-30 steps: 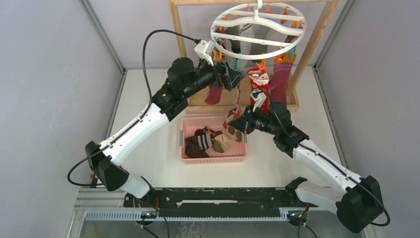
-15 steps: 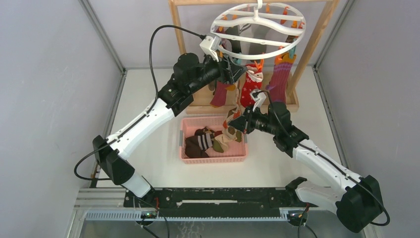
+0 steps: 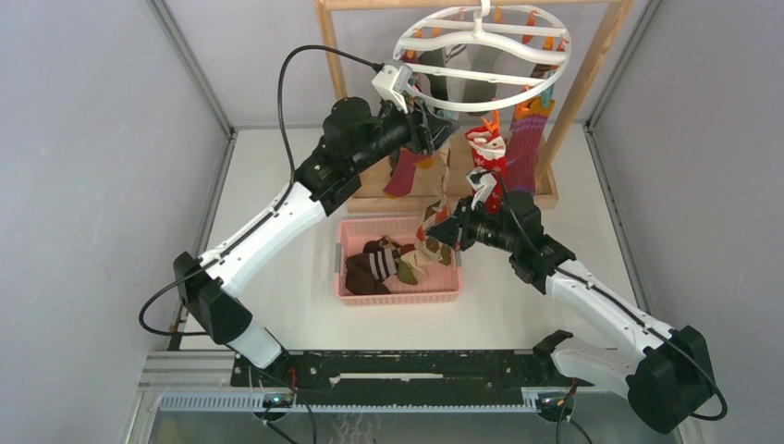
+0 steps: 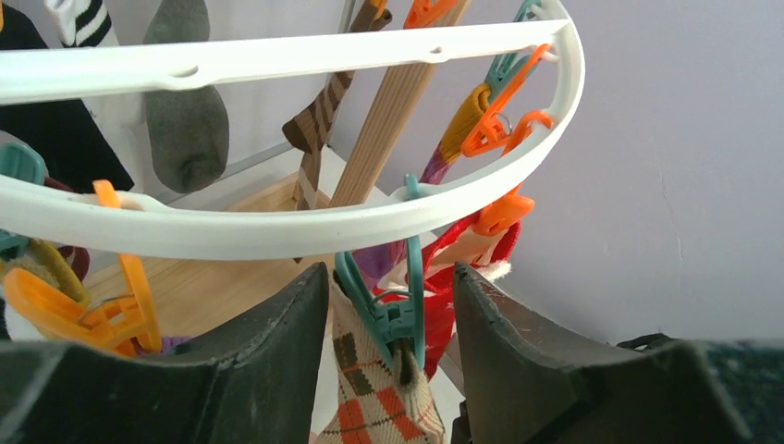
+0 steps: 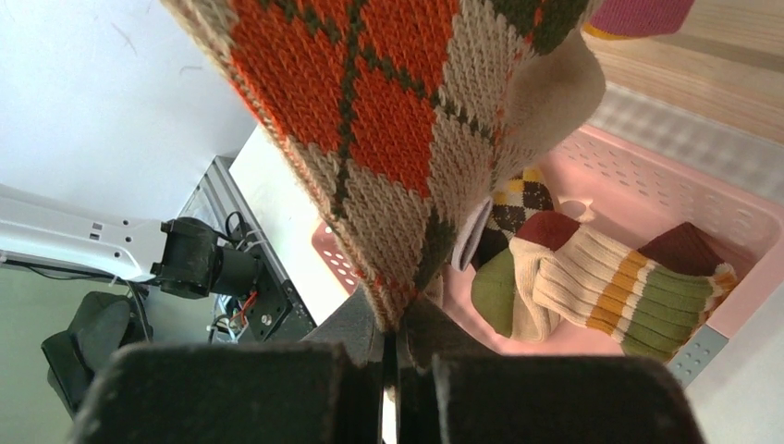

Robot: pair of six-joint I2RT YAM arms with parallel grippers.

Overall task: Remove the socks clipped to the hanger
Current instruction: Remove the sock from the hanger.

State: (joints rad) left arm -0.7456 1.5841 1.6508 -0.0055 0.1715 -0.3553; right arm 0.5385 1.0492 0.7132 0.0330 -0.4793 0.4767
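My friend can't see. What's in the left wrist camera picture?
The left gripper, jaws apart, straddles a teal clip pinching an orange-and-tan argyle sock. The clip hangs from the white hanger ring, with more socks and orange clips nearby.

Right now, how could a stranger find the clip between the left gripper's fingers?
On the wooden rack hangs a round white hanger. On its near rim, one teal clip sits beside orange ones; only it pinches the tan-and-orange argyle sock.

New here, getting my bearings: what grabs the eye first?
The white ring hanger, hung with colourful socks, high at the back. The left gripper straddles a teal clip holding an argyle sock, whose lower end the right gripper pinches over the pink basket.
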